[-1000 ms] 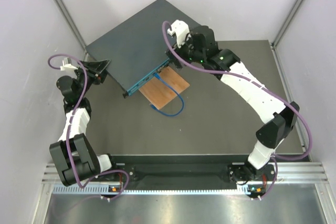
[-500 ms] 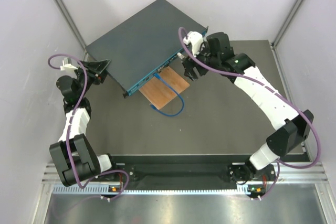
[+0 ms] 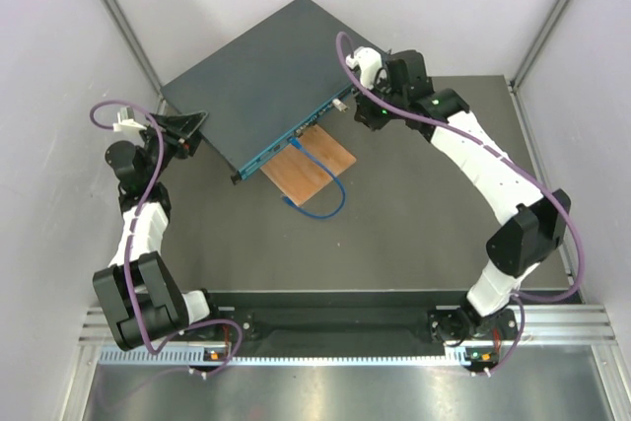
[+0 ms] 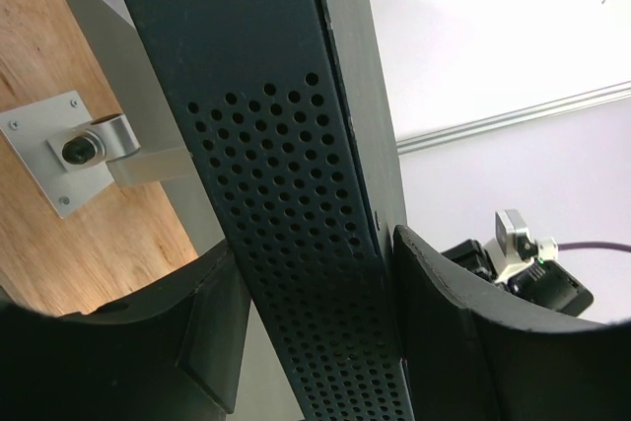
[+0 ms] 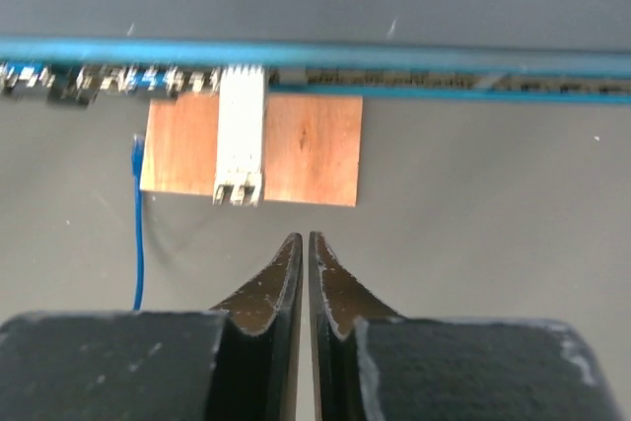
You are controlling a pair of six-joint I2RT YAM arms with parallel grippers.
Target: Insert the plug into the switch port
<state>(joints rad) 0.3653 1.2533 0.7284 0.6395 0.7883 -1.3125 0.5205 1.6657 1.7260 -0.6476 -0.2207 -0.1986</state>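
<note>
The switch lies at an angle at the back, a dark blue-teal flat box whose lighter port face looks toward me. My left gripper is shut on its left corner; in the left wrist view the perforated side fills the gap between the fingers. A white plug sticks out from the port face, its far end against the row of ports. My right gripper hangs shut and empty a short way in front of the plug, off the right end of the port face.
A small brown wooden board lies on the mat against the port face. A thin blue cable loops off its near side. A metal bracket is bolted to wood seen by the left wrist. Grey walls stand close on both sides.
The right gripper has drawn back from the port face toward the right and shut its jaws on nothing. The left arm and the switch have not moved.
</note>
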